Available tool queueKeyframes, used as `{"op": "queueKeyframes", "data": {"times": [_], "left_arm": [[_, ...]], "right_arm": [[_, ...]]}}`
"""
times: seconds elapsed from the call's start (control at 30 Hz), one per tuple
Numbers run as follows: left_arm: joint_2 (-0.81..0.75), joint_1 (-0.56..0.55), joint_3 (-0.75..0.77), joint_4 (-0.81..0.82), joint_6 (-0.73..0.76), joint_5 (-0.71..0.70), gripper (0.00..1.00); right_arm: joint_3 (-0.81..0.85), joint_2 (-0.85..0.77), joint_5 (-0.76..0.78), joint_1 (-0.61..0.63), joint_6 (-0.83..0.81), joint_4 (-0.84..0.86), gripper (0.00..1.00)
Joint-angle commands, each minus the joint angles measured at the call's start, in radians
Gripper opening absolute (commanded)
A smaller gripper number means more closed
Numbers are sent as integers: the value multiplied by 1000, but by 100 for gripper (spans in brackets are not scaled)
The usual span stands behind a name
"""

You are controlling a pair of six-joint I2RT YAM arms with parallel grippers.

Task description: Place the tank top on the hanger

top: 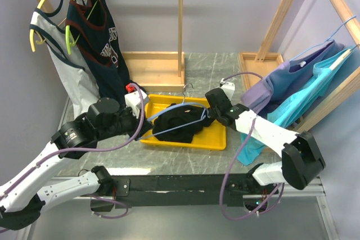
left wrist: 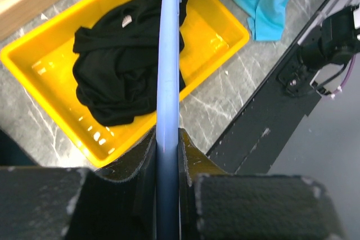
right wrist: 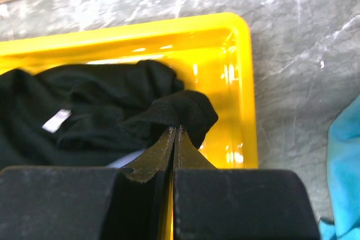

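Observation:
The black tank top [top: 175, 123] lies crumpled in a yellow tray [top: 216, 139]. The light-blue hanger [top: 179, 106] lies across it, hook toward the back. My left gripper [top: 145, 123] is shut on the hanger's left end; in the left wrist view the blue bar [left wrist: 168, 71] runs straight out from between the fingers over the tank top [left wrist: 121, 68]. My right gripper [top: 209, 113] is shut on a fold of the tank top's edge [right wrist: 183, 113] at the tray's right side, lifting it slightly. A white label [right wrist: 56, 121] shows on the fabric.
A wooden rack at the back left holds a navy top [top: 95, 32] and a white-grey top [top: 62, 60] on yellow-green hangers. A second rack at the right holds purple [top: 292, 80] and teal [top: 298, 102] tops. A black rail [top: 180, 184] runs along the near edge.

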Motion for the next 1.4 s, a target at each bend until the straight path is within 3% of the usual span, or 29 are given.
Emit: {"op": "queueKeyframes", "data": {"times": [0.0, 0.23, 0.47, 0.57, 0.97, 1.23, 1.33, 1.37], "left_arm": [[-11, -2, -4, 134, 9, -21, 1], [-4, -4, -41, 162, 21, -53, 1], [-64, -4, -125, 291, 49, -12, 1], [-116, -4, -206, 418, 78, 33, 1], [-162, -4, -472, 864, 29, -85, 1], [-150, -4, -620, 1179, -16, -68, 1], [-124, -4, -650, 1245, -35, -67, 1], [-124, -4, -657, 1259, -43, -73, 1]], "right_arm": [[58, -53, 55, 41, 20, -67, 0], [138, -118, 75, 84, 14, -141, 0], [271, -142, 72, 117, -27, -227, 0], [344, -122, 81, 133, -47, -262, 0], [653, -75, 116, 229, -93, -400, 0], [629, -108, 56, 229, -125, -357, 0], [572, -134, 38, 217, -133, -331, 8], [548, -141, 38, 211, -133, -330, 18]]}}
